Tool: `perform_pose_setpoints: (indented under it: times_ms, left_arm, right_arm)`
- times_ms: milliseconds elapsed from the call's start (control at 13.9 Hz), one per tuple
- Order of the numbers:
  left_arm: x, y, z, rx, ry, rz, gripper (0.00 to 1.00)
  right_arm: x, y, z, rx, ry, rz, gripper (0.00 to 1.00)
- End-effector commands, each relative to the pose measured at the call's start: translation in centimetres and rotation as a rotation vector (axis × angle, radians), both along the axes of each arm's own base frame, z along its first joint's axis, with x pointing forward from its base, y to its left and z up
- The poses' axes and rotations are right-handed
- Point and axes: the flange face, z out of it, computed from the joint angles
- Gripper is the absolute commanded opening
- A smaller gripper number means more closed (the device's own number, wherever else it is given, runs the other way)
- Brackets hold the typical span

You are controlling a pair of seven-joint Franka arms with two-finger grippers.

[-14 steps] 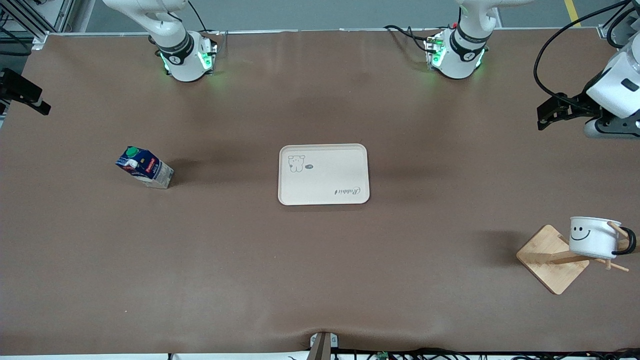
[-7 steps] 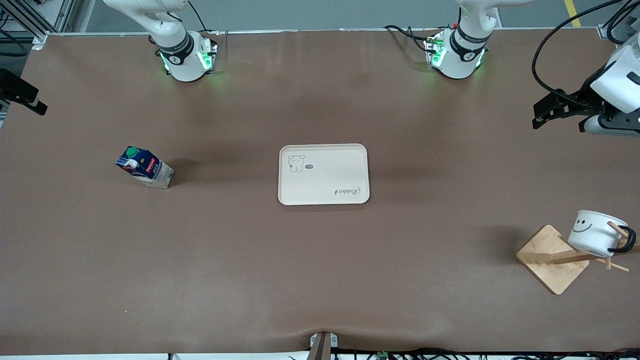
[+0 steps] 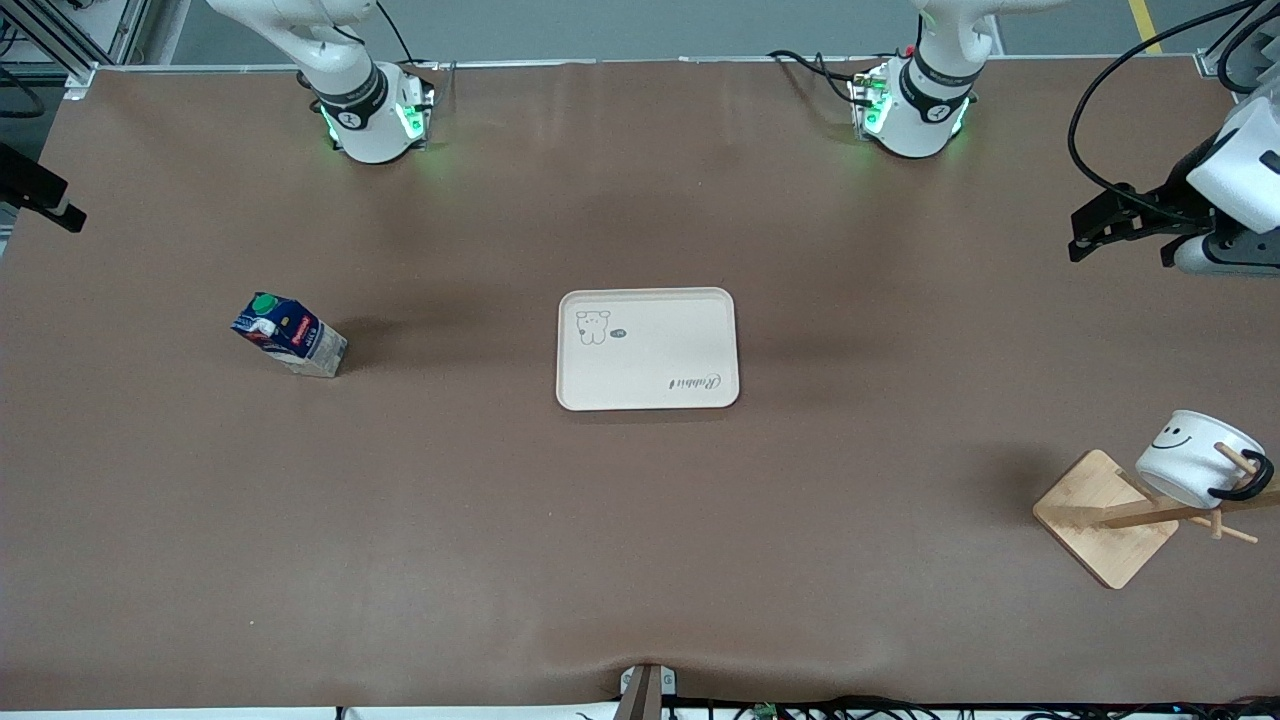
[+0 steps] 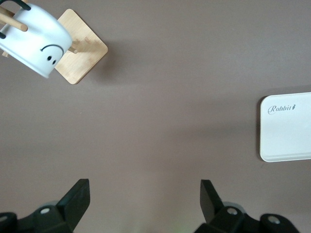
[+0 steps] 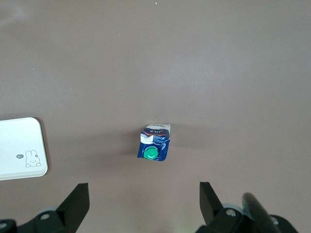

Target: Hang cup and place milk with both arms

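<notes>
The cup [image 3: 1195, 457] hung tilted by its black handle on a peg of the wooden mug stand [image 3: 1105, 517], at the left arm's end of the worktop [image 3: 640, 520] and nearer the front camera than the cream tray [image 3: 647, 349]. So the hanging half of the task looked finished. The left gripper [image 3: 1090, 228] was up in the air over the worktop at that same end, jaws wide apart and holding nothing; in the left wrist view the cup and stand showed well clear of its fingers [image 4: 75, 196].

The milk carton [image 3: 290, 335] stood upright on the worktop, well apart from the tray toward the right arm's end, green cap up. The right gripper [image 5: 145, 201] hovered high above the carton, jaws fully spread and empty; in the front view only a dark part of it showed at the edge.

Placing the milk seemed to be the step in hand, not yet begun. The next move probably called for the right arm to descend over the carton, close on its sides, and carry it to the tray, presumably its destination
</notes>
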Motion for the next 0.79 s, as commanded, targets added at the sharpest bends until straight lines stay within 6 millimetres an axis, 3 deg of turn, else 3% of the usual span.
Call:
perform_pose_setpoints:
  times_ms: [0,717]
  left_arm:
    - [0.3,0.0,0.4,-0.006,-0.008,0.016,1.00]
    - [0.1,-1.9,0.4,0.015,-0.008,0.072,1.00]
  right_arm:
    - [-0.2,-0.8,-0.1,0.005,0.005,-0.017,1.00]
    - [-0.2,-0.8,-0.1,0.007,0.004,-0.019,1.00]
